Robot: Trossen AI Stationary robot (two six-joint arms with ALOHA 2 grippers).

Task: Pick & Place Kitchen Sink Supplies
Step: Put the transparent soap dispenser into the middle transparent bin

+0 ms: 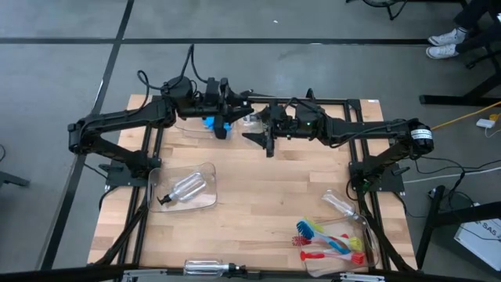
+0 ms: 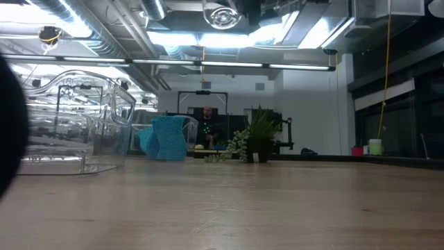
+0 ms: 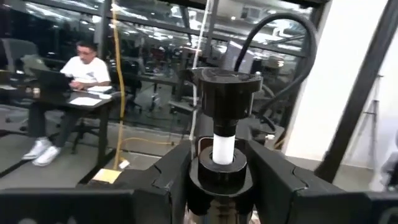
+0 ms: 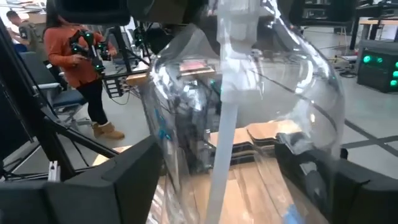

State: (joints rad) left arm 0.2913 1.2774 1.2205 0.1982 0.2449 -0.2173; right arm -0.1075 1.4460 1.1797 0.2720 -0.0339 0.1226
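Bottle (image 3: 224,149) handoff at the far middle of the table: left gripper (image 3: 217,180) clamps its pump neck, right gripper (image 4: 217,180) straddles the clear body with fingers (image 4: 124,180) spread, apparently not gripping. Blue sponge (image 1: 213,124) sits just below the left gripper. Risk: if the left grip is shallow on the slick neck, the bottle may tilt or drop, missing the bin (image 1: 207,168).
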